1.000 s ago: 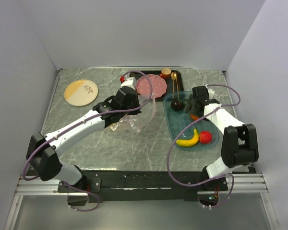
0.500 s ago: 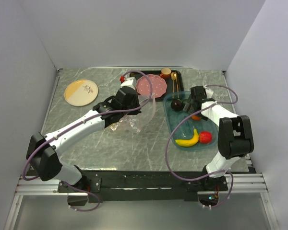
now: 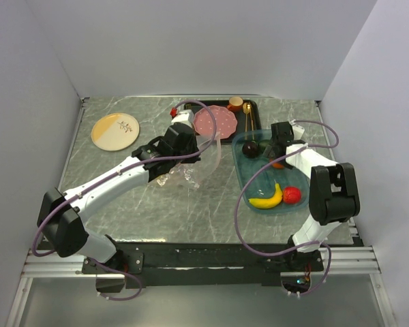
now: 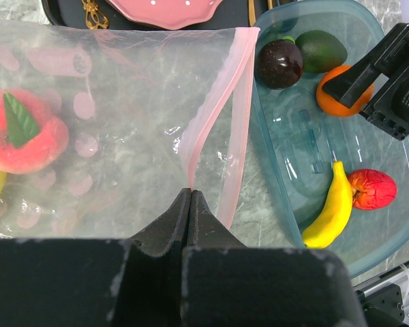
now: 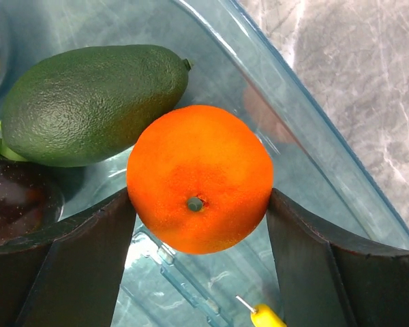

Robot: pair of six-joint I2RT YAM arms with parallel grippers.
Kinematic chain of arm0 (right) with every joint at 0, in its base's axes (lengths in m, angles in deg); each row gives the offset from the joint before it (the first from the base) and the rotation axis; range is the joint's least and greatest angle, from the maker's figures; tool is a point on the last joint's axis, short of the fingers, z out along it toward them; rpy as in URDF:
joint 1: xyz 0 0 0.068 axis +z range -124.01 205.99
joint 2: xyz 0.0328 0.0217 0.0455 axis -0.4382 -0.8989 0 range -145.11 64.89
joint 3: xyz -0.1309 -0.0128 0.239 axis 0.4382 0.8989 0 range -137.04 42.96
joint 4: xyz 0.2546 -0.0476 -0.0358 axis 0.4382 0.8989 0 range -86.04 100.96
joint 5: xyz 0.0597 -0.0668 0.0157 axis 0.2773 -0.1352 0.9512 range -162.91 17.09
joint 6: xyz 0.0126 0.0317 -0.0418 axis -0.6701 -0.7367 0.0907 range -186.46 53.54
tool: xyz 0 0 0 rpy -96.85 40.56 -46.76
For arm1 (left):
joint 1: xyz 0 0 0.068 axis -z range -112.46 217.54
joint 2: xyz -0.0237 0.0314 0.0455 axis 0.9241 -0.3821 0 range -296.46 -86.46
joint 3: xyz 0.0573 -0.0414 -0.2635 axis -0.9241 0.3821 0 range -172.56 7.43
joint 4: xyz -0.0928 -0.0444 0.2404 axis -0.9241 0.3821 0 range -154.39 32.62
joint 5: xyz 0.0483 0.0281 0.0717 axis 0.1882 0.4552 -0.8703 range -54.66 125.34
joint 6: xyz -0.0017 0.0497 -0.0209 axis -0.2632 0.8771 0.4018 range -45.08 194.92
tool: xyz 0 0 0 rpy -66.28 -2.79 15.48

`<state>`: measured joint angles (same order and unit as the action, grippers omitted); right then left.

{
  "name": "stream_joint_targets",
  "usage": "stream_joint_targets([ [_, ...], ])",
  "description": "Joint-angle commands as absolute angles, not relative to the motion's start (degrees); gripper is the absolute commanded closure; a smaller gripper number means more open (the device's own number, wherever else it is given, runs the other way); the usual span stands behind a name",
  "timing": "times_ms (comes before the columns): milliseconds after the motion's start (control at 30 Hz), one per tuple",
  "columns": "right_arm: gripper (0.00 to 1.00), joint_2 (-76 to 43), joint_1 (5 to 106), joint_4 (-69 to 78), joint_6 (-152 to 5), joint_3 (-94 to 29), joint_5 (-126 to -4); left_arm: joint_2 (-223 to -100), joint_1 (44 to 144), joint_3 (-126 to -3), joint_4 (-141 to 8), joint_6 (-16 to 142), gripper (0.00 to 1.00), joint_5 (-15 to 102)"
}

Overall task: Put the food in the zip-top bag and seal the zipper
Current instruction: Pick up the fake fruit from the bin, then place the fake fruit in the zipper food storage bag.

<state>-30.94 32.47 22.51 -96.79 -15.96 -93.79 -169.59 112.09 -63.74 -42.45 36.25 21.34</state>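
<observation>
Fingers (image 5: 88, 259) of the right gripper (image 5: 199, 199) have narrowed from their widest a second ago. They now bracket the orange (image 5: 199, 177), one pad touching each flank, while the fruit sits on the tray floor. Over that second the right elbow has swung in toward the tray (image 5: 293, 122); the left arm has not shifted.

The left gripper (image 4: 191, 204) is pinched fully together on the zipper (image 4: 218, 116) of the zip-top bag (image 4: 109, 122). That bag is held up over the middle of the desk (image 3: 191, 204), its mouth turned toward the tray's left wall, with a peach (image 4: 24, 136) inside.

The orange lies in the far half of the tray, just beside the right long wall. A green avocado (image 5: 88, 102) touches it on the far side, and a dark plum (image 4: 279, 63) sits to the left of that. The banana (image 4: 330, 211) and a red fruit (image 4: 371, 189) lie at the near end, with bare tray floor between them and the orange. Open desk runs from the bag to the near edge.
</observation>
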Motion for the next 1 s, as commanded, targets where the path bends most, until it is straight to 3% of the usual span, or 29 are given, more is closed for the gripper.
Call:
stream_joint_targets([
  [0,0.44,-28.0,32.1,20.2,-97.0,-15.5,-92.1,-169.0,112.0,-64.8,-43.0,35.9,0.99,20.3],
  [367,0.46,-12.2,32.1,22.5,-97.4,-7.4,-82.2,-169.3,112.0,-65.5,-42.7,36.0,0.99,20.4],
  [600,0.46,-2.1,33.5,20.2,-97.2,-6.2,-59.3,-170.4,111.9,-66.3,-43.1,35.5,0.99,20.3],
  [733,0.46,-2.9,36.7,16.2,-99.2,-7.7,-46.9,-171.0,112.0,-66.4,-43.9,35.4,0.99,21.2],
  [967,0.46,-8.4,48.5,7.2,-105.3,-10.2,-41.9,-170.7,112.0,-66.3,-44.4,35.3,0.99,21.6],
])
